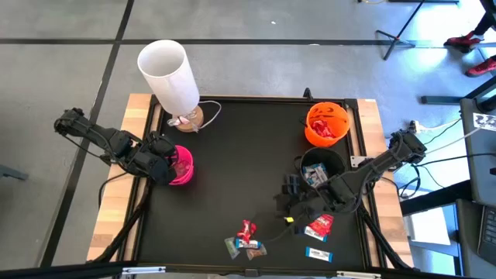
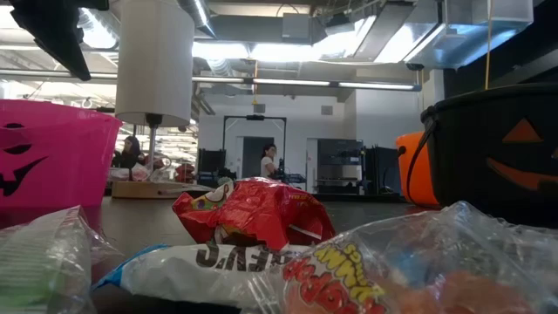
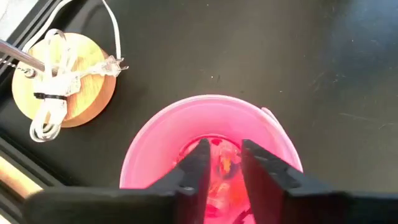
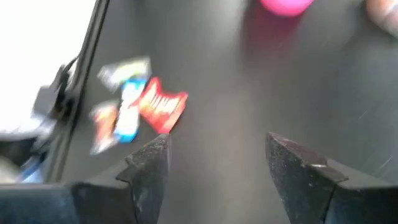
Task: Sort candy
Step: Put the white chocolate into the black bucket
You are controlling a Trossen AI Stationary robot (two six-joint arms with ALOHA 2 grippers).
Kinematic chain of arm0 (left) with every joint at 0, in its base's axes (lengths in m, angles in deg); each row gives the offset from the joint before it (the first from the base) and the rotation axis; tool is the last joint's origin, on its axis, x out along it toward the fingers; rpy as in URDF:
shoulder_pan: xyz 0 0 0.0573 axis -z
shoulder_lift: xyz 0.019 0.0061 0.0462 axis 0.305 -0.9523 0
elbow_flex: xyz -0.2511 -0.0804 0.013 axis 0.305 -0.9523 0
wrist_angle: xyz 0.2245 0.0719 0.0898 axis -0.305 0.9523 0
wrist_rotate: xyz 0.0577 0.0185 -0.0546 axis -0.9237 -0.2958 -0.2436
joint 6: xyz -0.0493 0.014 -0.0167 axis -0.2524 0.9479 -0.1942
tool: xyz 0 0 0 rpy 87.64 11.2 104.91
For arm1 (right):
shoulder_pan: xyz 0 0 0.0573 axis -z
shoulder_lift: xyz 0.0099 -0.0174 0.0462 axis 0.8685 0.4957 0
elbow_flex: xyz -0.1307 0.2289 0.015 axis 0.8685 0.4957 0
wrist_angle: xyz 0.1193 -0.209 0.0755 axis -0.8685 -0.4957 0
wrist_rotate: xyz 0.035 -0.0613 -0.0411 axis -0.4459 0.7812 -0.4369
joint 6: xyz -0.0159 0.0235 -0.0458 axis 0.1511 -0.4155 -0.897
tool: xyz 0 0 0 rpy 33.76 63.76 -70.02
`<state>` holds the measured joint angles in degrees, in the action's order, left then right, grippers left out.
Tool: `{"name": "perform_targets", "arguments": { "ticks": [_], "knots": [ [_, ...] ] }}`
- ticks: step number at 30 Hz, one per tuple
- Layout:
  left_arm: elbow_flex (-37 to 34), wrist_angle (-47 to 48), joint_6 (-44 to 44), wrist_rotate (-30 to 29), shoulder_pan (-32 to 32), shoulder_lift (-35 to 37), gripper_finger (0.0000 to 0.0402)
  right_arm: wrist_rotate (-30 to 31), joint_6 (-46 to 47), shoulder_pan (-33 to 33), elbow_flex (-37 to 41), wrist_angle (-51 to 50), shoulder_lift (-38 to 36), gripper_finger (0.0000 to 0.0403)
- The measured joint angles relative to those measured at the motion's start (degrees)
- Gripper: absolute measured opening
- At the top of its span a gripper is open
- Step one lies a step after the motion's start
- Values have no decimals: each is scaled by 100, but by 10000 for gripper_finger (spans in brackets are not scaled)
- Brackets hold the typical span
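Candy (image 1: 246, 239) lies clustered near the table's (image 1: 232, 170) front edge, more at (image 1: 318, 226). Left gripper (image 3: 221, 163) hangs over the pink bowl (image 3: 155, 140), fingers a narrow gap apart; only its wrist view shows red wrappers inside. Right gripper (image 4: 214, 163) hovers wide open over bare mat beside the black bowl (image 1: 332, 159). Blue-and-white bar (image 1: 318, 253) lies lengthwise along the front edge.

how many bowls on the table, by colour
pink bowl: 1
orange bowl: 1
black bowl: 1
total: 3
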<state>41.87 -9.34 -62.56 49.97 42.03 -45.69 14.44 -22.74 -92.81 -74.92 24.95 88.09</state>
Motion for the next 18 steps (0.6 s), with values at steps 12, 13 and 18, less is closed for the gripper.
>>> {"name": "perform_targets", "arguments": {
  "ticks": [12, 13, 18],
  "knots": [
    [-7, -2192, 947, -94, 105, -2, 152, -935, 2332, -1196, 2, -1049, 137, 256],
    [-7, -2639, 1257, -103, 152, -7, 152, -890, 2457, -1319, 2, -1059, 215, 256],
    [-7, -4617, 2757, -112, 389, -219, 153, -831, 3247, -1871, 2, -1319, 698, 256]
  ]
}}
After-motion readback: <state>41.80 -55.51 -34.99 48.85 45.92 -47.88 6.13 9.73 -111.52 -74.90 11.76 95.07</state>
